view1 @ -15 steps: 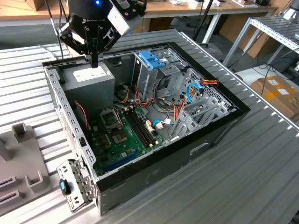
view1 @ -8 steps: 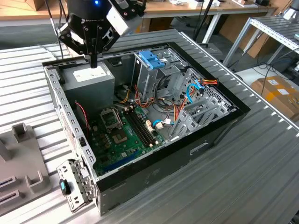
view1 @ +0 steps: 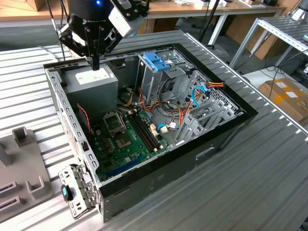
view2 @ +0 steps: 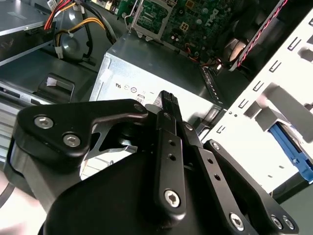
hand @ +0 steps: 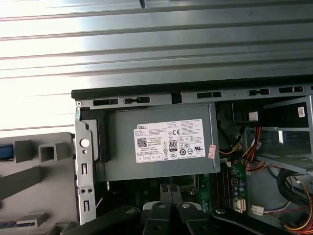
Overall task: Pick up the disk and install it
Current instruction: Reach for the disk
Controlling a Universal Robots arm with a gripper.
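While the arm hangs over the open computer case [view1: 211, 144], its black gripper [view1: 95, 65] sits in the upper left of the exterior view. It points straight down at the grey power supply [view1: 91, 83] in the case's far corner. From where I stand the two fingers look pressed together with nothing between them. In the first wrist view the fingertips [hand: 163, 196] lie side by side close to the supply's white label. I can't tell whether they touch the metal lid.

The disk [view2: 292, 152] is outside the case. In the second wrist view a stretch of its light-blue rail and a darker blue end show past the perforated side wall [view2: 264, 98], well apart from the gripper. Its metal body is hidden, so I can't say how it lies.

At the exterior view's left a grey fixture [view1: 19, 163] with posts and slots lies on the ribbed metal table [view1: 250, 192], just beside that wall.

Near the top centre of the exterior view a tall metal cage [view1: 156, 62] with a blue plastic top stands upright inside the case. The green motherboard [view1: 122, 139] fills the case floor below it in the frame. Orange and red cables [view1: 214, 84] run along the right-hand bays. In the lower left a perforated metal bracket [view1: 72, 192] with a small blue tab stands at the case's near corner.
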